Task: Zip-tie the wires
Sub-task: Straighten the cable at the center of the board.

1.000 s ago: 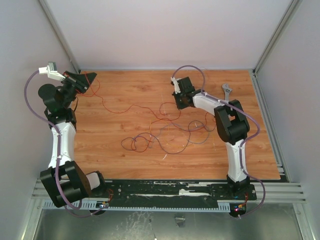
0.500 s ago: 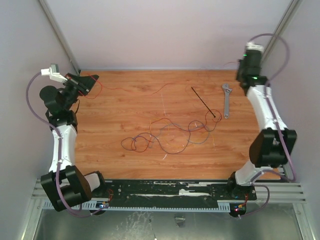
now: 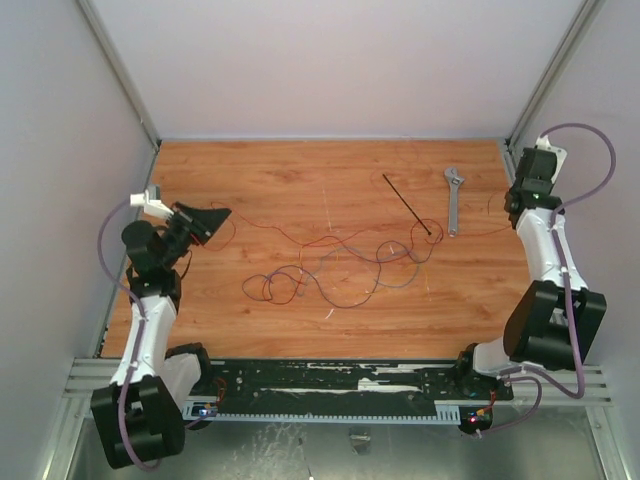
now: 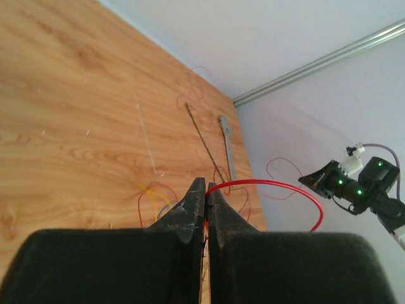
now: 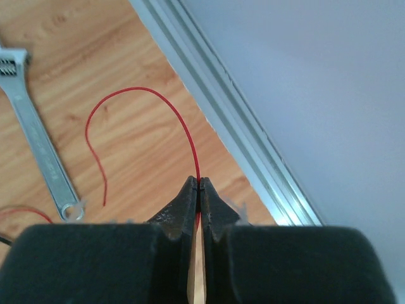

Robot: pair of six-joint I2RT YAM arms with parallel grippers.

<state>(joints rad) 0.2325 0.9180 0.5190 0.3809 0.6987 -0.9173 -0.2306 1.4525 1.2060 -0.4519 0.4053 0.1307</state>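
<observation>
**Both arms grip red strands; tie untouched**

Counter (image 3: 300, 180): wires (image 3: 340, 265) sprawl mid-board, with a red strand trailing out to each side. Left fingers (image 4: 197, 197) are pinched shut on a red strand. Right fingers (image 5: 188, 195) are likewise, near the right rail. Judgement: draw the loops into one bundle, gently, without snagging. Wrench (image 3: 453, 205) lies idle. Zip tie (image 3: 408, 204) lies just beside it, its near end at the tangle. No containers in view.

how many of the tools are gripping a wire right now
2. The left tool, over the table's left side, is shut on a red wire; the right tool, at the right edge near the wrench, is shut on a red wire too.
</observation>
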